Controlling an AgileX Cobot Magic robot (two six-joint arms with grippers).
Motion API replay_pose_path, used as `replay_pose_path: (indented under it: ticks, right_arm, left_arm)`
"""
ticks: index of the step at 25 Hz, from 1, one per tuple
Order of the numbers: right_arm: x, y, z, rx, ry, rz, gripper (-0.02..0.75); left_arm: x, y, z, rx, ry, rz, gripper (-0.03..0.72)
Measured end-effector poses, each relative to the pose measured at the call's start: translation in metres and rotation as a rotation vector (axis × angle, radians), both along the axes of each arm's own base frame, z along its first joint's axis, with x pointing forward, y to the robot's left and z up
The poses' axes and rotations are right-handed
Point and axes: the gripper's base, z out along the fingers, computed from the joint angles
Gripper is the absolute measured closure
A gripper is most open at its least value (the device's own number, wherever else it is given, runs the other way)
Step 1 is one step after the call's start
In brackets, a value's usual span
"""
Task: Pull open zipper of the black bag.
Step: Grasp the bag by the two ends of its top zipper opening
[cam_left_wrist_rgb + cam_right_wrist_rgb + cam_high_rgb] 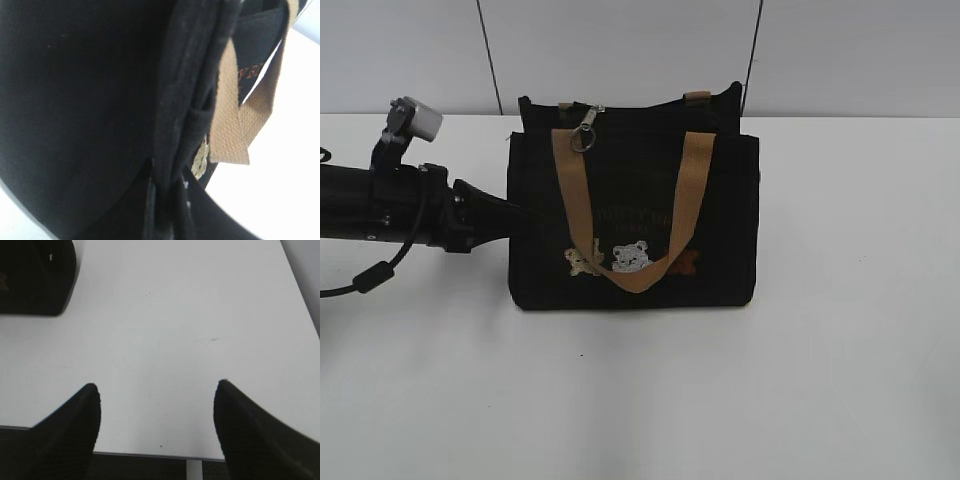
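Observation:
The black bag [725, 245] stands upright mid-table, with a tan strap [638, 278] looping down its front. Its zipper [586, 128], a silver tab with a ring, hangs at the top left of the zip line. My left gripper [510, 228] reaches in from the left and meets the bag's left side. Up close, the left gripper [167, 200] is shut on a fold of the bag's side seam [175, 115], and black fabric [75, 100] fills the view. My right gripper [157, 395] hangs open over bare table, with the bag's corner [35, 275] far off at the upper left.
The white table [820, 380] stretches around the bag on every side. A pale wall with dark seams stands behind it. The table's near edge [150, 454] runs just under the right fingertips. The left arm's cable [375, 275] droops at the left.

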Motion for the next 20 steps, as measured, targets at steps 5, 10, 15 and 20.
replay_pose_path:
  ticks: [5, 10, 15, 20]
  right_arm:
    - [0.002, 0.004, 0.004, 0.033, 0.003, 0.032, 0.201]
    - [0.038, 0.017, 0.029, 0.026, 0.066, 0.203, 0.201]
    - [0.093, 0.034, 0.041, 0.051, 0.142, 0.432, 0.201]
    - [0.143, 0.053, 0.040, 0.119, 0.134, 0.648, 0.201]
  left_arm:
    - [0.000, 0.000, 0.000, -0.001, 0.000, -0.001, 0.655]
    - [0.000, 0.000, 0.000, -0.001, 0.000, -0.001, 0.655]
    - [0.000, 0.000, 0.000, -0.001, 0.000, -0.001, 0.655]
    - [0.000, 0.000, 0.000, -0.002, 0.000, -0.001, 0.655]
